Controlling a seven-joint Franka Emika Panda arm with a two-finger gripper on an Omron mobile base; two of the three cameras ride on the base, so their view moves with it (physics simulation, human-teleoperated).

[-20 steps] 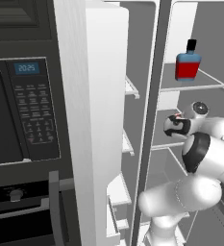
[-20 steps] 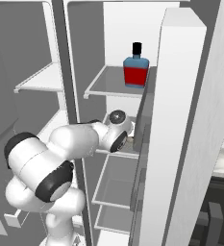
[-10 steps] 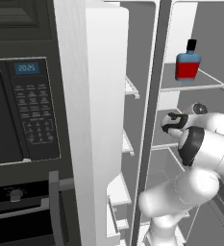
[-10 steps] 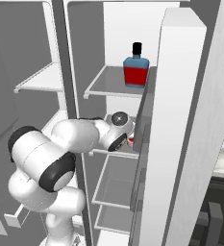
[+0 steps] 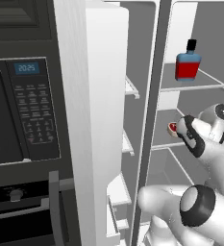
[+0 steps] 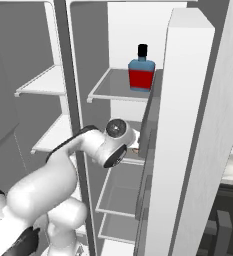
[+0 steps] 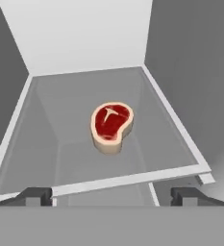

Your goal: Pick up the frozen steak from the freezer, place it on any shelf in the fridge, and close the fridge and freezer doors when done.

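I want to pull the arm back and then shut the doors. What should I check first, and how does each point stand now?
1. Steak lies flat on the fridge shelf: ok.
2. Steak sits back from the shelf's front edge: ok.
3. Gripper is empty, jaws open and apart from the steak: ok.
4. Arm is out of the doors' path: not ok, it reaches into the fridge.
5. Bottle stands upright on the shelf above, away from the hand: ok.
6. Fridge door and freezer door are shut: not ok, both open.
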